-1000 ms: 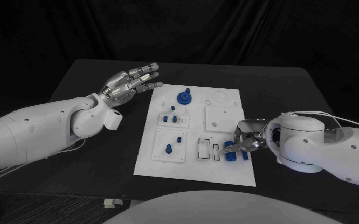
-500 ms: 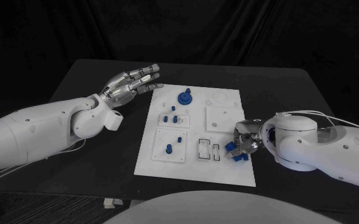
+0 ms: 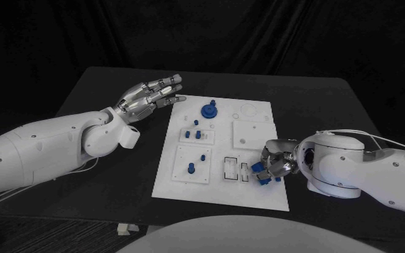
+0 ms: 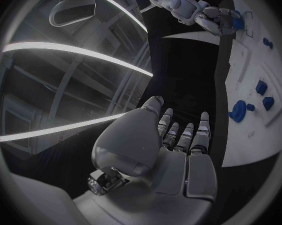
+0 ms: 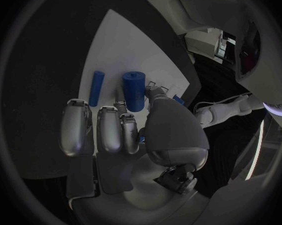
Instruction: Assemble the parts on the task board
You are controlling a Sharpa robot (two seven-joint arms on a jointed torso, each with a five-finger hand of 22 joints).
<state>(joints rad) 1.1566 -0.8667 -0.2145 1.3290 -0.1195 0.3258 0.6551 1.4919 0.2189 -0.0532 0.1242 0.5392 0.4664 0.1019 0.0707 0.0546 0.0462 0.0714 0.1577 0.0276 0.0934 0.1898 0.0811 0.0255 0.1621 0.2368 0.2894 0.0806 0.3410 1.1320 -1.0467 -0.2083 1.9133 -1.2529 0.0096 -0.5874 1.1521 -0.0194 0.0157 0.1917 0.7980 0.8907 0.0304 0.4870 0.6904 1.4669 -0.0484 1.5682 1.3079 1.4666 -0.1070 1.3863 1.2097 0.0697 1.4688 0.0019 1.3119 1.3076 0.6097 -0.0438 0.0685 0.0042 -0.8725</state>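
Right robot hand (image 3: 271, 166), at the board's (image 3: 221, 190) 4 o'clock, grasps a blue peg (image 5: 134, 90) for insertion; left robot hand (image 3: 150, 96) waits released at 10 o'clock.

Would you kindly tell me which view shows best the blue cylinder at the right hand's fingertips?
The right wrist view: the blue cylinder stands out whole against the task board. The head view has it mostly hidden under the right hand; the left wrist view shows a far blue speck.

White task board (image 3: 253, 191), small blue parts (image 3: 206, 110) on it
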